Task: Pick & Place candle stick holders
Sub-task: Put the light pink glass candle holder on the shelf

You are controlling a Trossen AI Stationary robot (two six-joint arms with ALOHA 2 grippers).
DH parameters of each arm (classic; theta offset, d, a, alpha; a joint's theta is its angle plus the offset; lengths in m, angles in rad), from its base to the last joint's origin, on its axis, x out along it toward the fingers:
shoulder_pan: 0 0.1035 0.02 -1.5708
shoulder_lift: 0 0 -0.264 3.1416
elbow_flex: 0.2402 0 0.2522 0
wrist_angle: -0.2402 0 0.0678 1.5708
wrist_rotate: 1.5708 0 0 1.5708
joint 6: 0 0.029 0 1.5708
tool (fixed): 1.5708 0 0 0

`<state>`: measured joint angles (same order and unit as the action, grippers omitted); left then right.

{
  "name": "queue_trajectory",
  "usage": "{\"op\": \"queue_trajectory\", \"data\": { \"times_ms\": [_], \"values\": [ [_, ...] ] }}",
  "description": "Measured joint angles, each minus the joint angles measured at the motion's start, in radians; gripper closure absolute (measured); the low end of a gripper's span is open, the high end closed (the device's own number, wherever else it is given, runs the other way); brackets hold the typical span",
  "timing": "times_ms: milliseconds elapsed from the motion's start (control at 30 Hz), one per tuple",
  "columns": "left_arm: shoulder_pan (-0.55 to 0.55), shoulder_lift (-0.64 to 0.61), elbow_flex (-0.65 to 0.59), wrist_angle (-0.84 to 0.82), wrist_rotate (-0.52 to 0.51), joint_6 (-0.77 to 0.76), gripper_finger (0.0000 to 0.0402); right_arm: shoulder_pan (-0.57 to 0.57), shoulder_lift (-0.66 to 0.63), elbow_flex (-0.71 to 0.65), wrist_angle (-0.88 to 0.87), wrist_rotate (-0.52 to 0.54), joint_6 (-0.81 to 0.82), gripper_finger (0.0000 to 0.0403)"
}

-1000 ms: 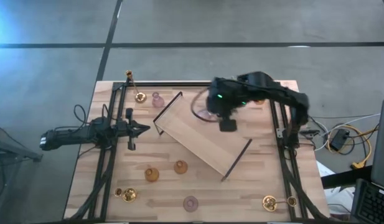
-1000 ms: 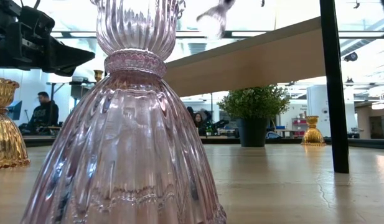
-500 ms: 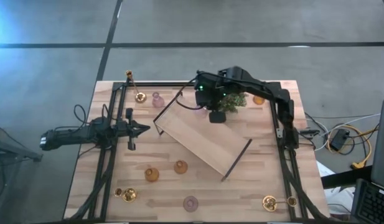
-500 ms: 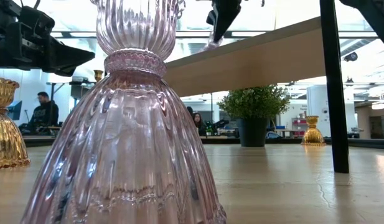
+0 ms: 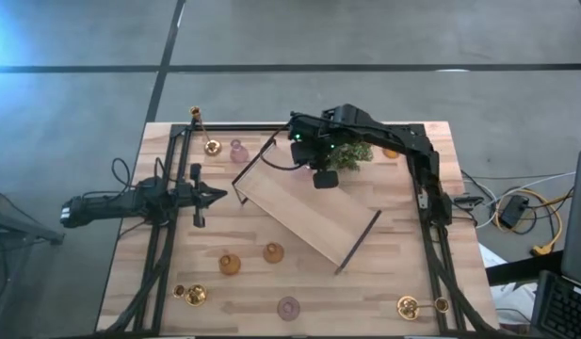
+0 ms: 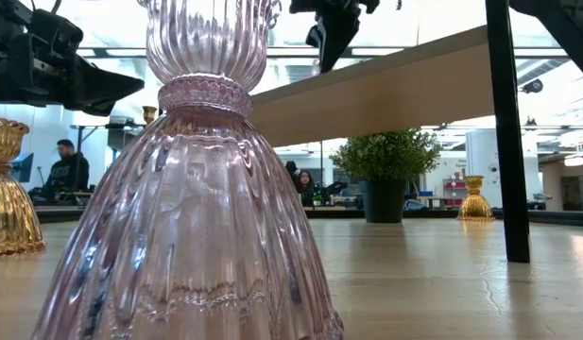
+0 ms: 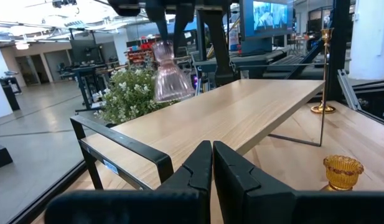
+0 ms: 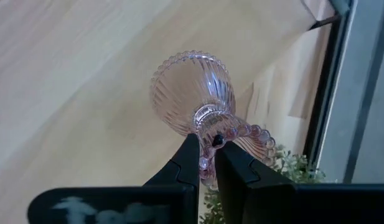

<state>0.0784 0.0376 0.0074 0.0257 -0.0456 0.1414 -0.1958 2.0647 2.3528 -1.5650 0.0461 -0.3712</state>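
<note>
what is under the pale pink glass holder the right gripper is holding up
The long wooden tray lies below the pale pink ribbed glass holder, which the right gripper holds clear of it. The green potted plant shows beside the tray; the holder covers part of the tray.

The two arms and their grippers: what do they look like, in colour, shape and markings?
Both arms are dark, almost black, built of jointed segments. The left gripper ends in two flat, tapered black fingers. The right gripper has the same black fingers, with a white mark on its body. A small green light glows on the right arm.
</note>
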Motion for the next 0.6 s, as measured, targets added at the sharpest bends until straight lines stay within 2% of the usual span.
{"op": "queue_trajectory", "data": {
  "times_ms": [267, 600],
  "values": [
    [0.0, 0.0, 0.0, 0.0, 0.0, 0.0, 0.0383, 0.007, 0.037, 0.002, 0.004, 0.067, -0.06, 0.0382],
    [0.0, 0.0, 0.0, 0.0, 0.0, 0.0, 0.0383, 0.035, 0.043, 0.003, 0.041, 0.051, -0.064, 0.0382]
  ]
}}
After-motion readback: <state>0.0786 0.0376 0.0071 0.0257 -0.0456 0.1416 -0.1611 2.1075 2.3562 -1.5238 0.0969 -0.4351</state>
